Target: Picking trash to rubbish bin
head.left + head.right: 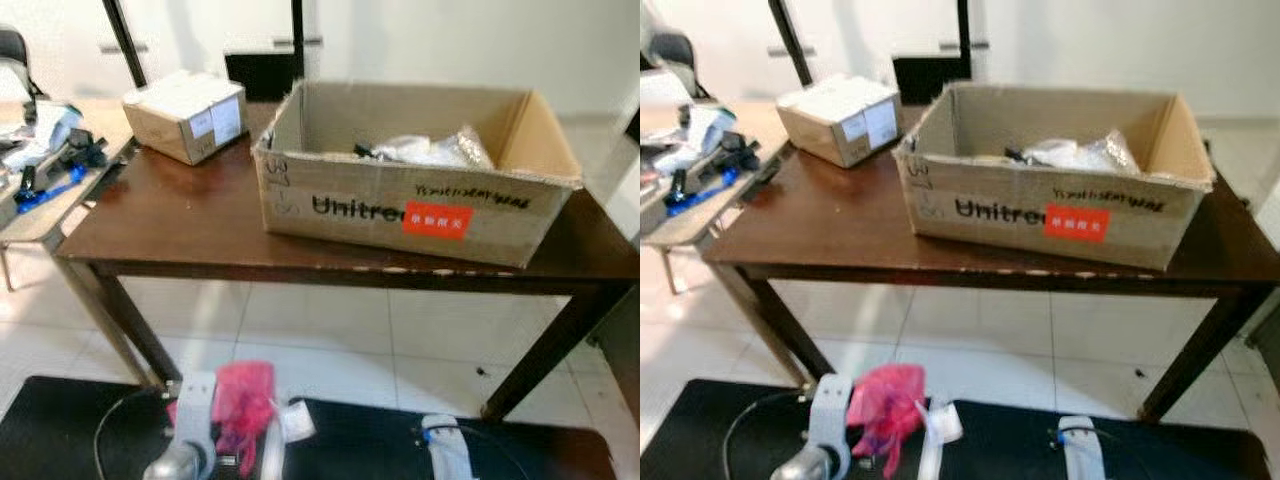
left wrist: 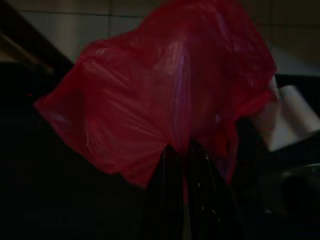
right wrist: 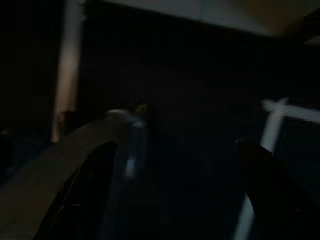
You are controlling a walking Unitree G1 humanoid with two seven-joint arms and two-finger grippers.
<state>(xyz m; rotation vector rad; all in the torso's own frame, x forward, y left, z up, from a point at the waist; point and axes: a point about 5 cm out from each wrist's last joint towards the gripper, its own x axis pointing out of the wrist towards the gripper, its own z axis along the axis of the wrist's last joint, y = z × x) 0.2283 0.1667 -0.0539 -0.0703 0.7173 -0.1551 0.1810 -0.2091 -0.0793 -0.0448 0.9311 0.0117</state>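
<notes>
A crumpled red plastic bag [image 1: 243, 398] hangs low in front of me, above a black floor mat. My left gripper [image 2: 184, 157] is shut on its lower folds, and the bag covers the fingertips. An open cardboard box [image 1: 330, 195] printed "Unitree" with a red label stands on the dark wooden table [image 1: 170, 225]. Clear plastic wrappers [image 1: 430, 150] lie inside it. My right arm [image 1: 447, 447] hangs low on the right. In the dark right wrist view my right gripper [image 3: 175, 200] is open, with nothing between its fingers.
A small sealed cardboard box [image 1: 187, 113] sits at the table's back left corner. A light side table [image 1: 40, 225] on the left holds blue and black clutter. White tile floor lies under the table, and the black mat [image 1: 60, 430] is at my feet.
</notes>
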